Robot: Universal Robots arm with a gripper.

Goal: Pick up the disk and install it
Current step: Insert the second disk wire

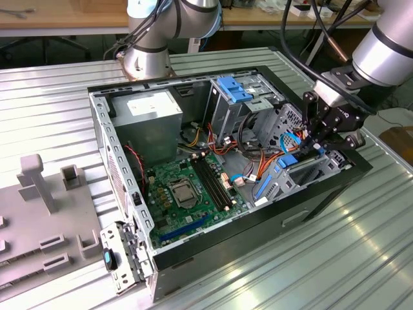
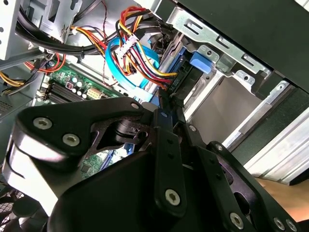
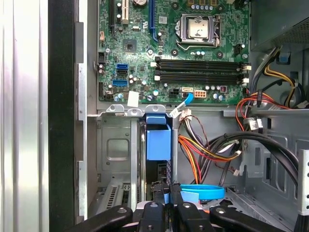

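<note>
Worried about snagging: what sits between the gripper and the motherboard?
In the first wrist view: the disk, edge-on in the drive cage, lies between the gripper and the motherboard.

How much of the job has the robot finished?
Picking up looks done: the hand is pinched on the disk, which stands on edge in the metal bay inside the computer case. In hand: slotting it in. Left: I can't tell if it is fully seated, and the hand hasn't let go.

No print or label can be read on anything here.
</note>
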